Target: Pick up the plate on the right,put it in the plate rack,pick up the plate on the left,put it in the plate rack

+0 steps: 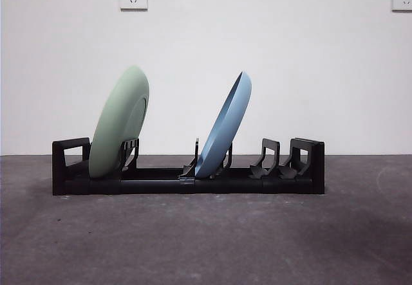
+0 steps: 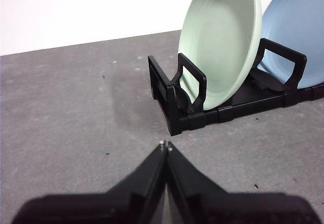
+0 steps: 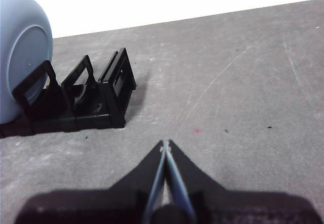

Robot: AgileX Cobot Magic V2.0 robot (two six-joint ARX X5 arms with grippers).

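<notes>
Here, both tools are clenched on nothing above the bench (image 1: 206, 246): the left tool (image 2: 165, 144) has the plate rack (image 1: 187, 181) at its one o'clock, the right tool (image 3: 165, 143) at its ten o'clock. Beyond, the green plate (image 1: 120, 123) and the blue plate (image 1: 225, 127) stand tilted in the rack.

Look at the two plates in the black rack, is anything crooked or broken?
Nothing looks broken or spilled. The pale green round plate and the light blue round plate both lean the same way in the long black plastic plate rack, each propped in its own slot. That tilt looks normal for this rack. Both hands are away from it.
</notes>
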